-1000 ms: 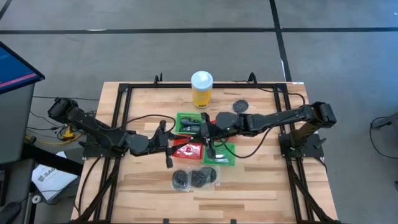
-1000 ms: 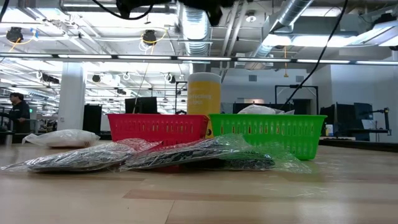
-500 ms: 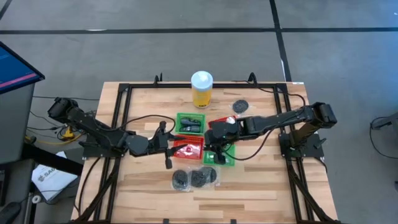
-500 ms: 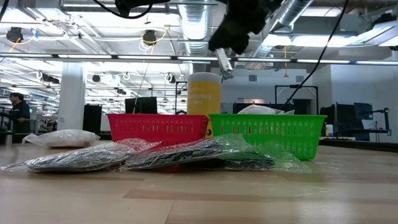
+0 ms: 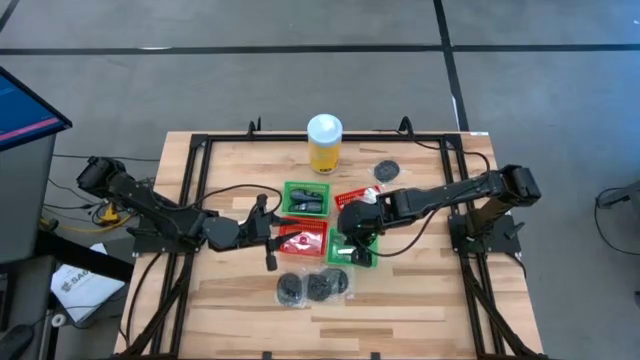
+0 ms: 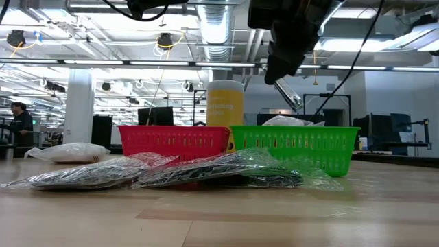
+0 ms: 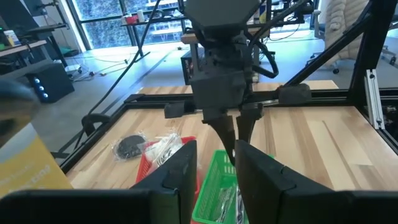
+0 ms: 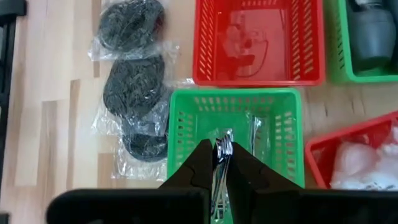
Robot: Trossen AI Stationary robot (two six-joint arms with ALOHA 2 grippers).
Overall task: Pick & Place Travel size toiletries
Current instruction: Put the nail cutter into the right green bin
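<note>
Open-plan lab/workshop: exposed ceiling ducts (image 6: 218, 27), strip lights, monitor desks (image 6: 405, 130), wooden counter (image 5: 420, 290) on grey floor.

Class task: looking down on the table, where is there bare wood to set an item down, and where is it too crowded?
Bare wood: the front strip below the black disc packets, and the left side of the table beside the yellow bottle. Crowded: the middle, where the red basket, green basket and both arms cluster.

I count four baskets, two green (image 5: 306, 198) and two red (image 5: 303, 241), one yellow bottle (image 5: 324, 143), four bagged black discs (image 5: 386, 170).
</note>
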